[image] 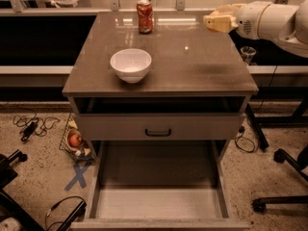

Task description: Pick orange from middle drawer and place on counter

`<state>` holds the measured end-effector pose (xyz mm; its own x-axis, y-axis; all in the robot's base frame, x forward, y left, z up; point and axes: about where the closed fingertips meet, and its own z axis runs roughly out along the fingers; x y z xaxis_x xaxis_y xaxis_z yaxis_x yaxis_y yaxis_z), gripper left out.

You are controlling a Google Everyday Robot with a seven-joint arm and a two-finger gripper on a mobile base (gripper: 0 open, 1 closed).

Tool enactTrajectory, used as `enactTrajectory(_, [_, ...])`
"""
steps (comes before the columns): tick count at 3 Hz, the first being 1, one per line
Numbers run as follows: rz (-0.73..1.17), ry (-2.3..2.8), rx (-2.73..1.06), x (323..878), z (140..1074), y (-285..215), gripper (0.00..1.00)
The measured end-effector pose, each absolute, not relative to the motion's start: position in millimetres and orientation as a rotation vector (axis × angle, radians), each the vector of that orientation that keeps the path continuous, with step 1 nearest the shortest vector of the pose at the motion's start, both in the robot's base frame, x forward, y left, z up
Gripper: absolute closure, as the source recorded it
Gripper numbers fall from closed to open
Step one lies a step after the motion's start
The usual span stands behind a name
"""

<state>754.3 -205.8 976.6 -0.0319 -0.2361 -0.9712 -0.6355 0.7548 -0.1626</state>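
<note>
Approach is judged pending: end effector (215,22), state untellable, is held above surface's (192,66) far-right corner; middle drawer (159,203) must be reached.

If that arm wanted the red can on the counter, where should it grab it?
Probably around its mid-body, from the right: the red can stands upright on the counter, round-sided, and the gripper hovers at that side.

Bowl (130,64) on counter (202,66), front-left; can (145,16) behind it, at back edge. Gripper (214,22) over back-right corner. Middle drawer (159,203) open below.
</note>
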Motion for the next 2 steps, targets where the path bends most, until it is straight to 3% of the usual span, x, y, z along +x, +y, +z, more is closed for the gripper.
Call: enactTrajectory(2, [0.321, 1.641, -0.709, 789, 950, -195, 1.0])
